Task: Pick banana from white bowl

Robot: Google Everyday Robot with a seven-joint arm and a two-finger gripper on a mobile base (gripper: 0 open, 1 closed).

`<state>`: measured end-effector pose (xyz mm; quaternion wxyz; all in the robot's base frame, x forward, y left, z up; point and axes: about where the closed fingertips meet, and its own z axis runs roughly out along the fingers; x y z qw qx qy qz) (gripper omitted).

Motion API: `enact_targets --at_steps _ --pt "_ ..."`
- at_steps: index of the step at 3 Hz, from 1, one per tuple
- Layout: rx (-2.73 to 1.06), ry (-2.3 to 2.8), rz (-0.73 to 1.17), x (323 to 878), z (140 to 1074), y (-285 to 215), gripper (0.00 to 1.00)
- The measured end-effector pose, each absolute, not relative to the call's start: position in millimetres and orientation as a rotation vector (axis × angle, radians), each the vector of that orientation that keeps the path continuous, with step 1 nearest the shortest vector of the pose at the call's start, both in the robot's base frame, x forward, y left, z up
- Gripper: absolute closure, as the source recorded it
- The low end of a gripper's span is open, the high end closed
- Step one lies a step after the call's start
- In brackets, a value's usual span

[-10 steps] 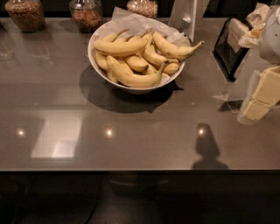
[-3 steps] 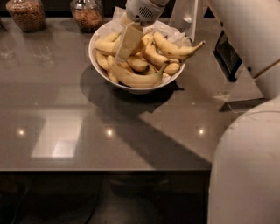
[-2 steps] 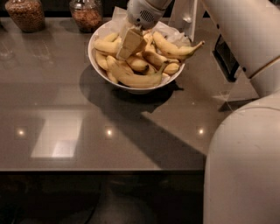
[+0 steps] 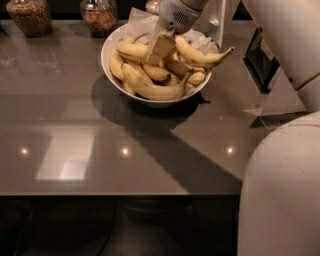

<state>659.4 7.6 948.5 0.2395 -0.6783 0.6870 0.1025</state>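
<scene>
The white bowl (image 4: 111, 70) stands at the back middle of the dark table and holds several bananas. The long, nearly straight yellow banana (image 4: 131, 49) lies across the bowl's upper left. My gripper (image 4: 160, 49) reaches down from the top into the middle of the bowl, right at this banana's right end and hiding it. I cannot tell whether it holds the banana. A strongly curved banana with a long thin stem (image 4: 202, 57) lies at the right rim, and a large curved one (image 4: 152, 90) lies along the front.
Two glass jars (image 4: 30, 16) (image 4: 99, 15) stand at the back left. Crumpled white paper (image 4: 142, 18) lines the bowl. A black object (image 4: 260, 54) stands at the right. My white arm and body (image 4: 280, 185) fill the right side and foreground.
The arm came in from the right and lowered the gripper into the bowl. Over the last second it shifted slightly right and settled at the straight banana's right end. The bananas have barely moved.
</scene>
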Motion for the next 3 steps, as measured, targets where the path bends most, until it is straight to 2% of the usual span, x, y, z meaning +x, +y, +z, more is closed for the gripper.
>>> enact_targets --at_steps 1,3 --pt "-1.846 1.883 0.261 652 964 -7 1.00" --pt "-1.833 1.758 0.287 604 1004 -30 1.00"
